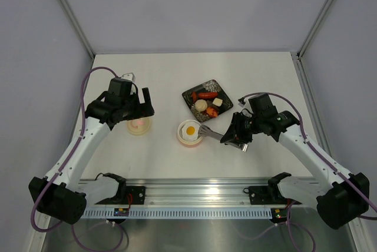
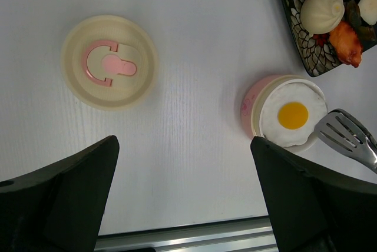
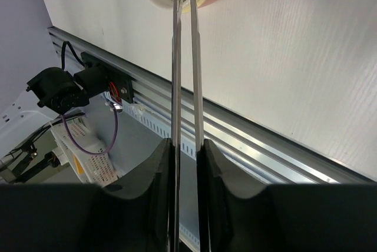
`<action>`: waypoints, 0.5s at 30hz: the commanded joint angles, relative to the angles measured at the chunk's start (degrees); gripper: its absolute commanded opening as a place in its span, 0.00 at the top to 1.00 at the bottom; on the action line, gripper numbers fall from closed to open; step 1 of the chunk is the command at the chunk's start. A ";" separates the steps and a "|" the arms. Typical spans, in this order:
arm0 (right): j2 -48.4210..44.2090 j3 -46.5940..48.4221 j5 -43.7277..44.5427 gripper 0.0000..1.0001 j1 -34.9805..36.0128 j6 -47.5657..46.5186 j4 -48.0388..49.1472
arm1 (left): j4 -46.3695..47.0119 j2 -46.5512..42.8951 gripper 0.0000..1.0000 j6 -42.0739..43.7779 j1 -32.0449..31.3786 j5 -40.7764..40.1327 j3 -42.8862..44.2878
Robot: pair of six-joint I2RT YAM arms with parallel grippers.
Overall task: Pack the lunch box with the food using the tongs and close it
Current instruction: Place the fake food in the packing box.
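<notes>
The lunch box tub (image 1: 189,141) (image 2: 250,108) stands mid-table with the white fried egg (image 1: 189,130) (image 2: 293,115) lying in it. My right gripper (image 1: 234,136) (image 3: 185,146) is shut on the silvery tongs (image 1: 212,132) (image 3: 185,57). Their slotted tips (image 2: 344,135) are nearly together at the tub's right rim, beside the egg. The round lid (image 1: 139,125) (image 2: 109,62) lies flat to the left. My left gripper (image 1: 139,108) (image 2: 184,140) hangs open above the table near the lid, holding nothing. The black tray (image 1: 189,95) (image 2: 303,46) carries the sausage (image 1: 206,95), ball (image 2: 322,9), orange piece (image 2: 347,43) and cube (image 1: 217,102).
Grey walls close in the white table on the left, back and right. A metal rail (image 1: 194,190) (image 2: 194,237) with both arm bases runs along the near edge. The tray sits just behind the tub.
</notes>
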 commanded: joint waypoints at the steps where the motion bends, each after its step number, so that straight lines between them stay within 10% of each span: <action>1: -0.45 3.72 2.94 0.68 0.52 -1.36 -3.38 | 1.43 -0.57 0.01 0.25 -0.09 -0.55 1.20; 15: -0.10 5.57 3.30 0.54 0.52 -1.71 -4.44 | 1.52 -0.31 0.01 0.51 -0.17 -0.46 1.11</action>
